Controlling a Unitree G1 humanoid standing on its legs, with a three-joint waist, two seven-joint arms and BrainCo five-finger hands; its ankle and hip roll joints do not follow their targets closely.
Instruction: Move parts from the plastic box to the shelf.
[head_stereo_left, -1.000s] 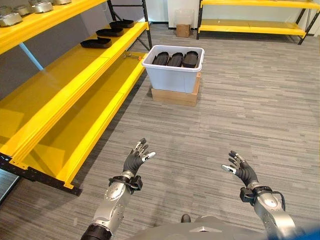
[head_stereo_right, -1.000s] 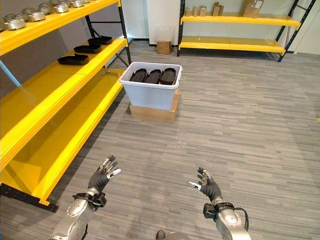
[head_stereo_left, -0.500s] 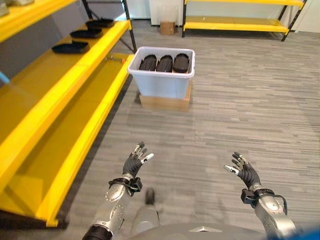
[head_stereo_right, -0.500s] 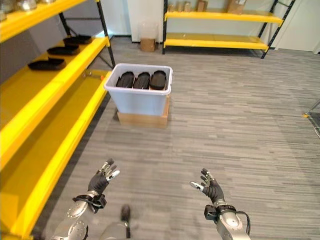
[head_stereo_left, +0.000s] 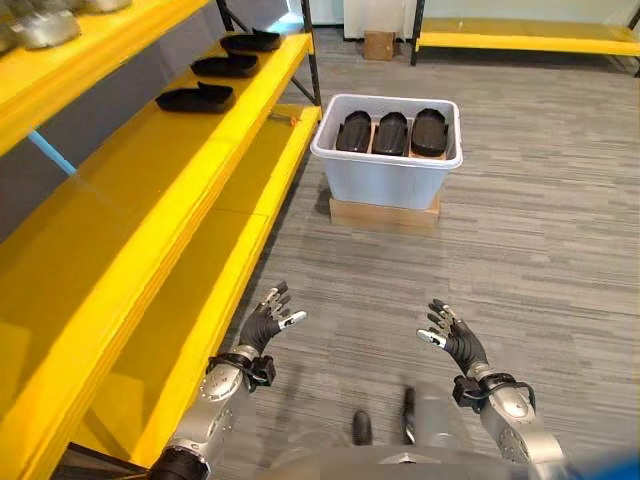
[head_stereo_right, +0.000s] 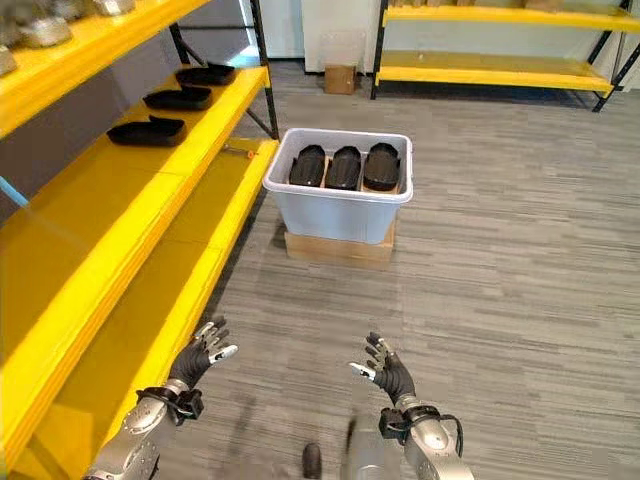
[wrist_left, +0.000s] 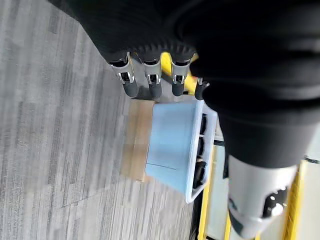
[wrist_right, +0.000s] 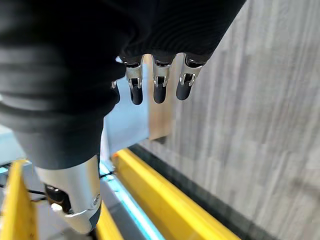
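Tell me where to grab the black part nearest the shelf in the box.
Probably from above, by its upper end: the part lies broad face up in the box, with a gap between it and the middle part, so its sides are free too. Both hands are open and far off.

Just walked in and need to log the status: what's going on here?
The robot is facing a white plastic box that sits on a flat cardboard carton on the floor, with three black parts inside. Three similar black parts already lie on the yellow shelf to its left. Both the left robot hand and the right robot hand are open, empty and held out short of the box, touching nothing.
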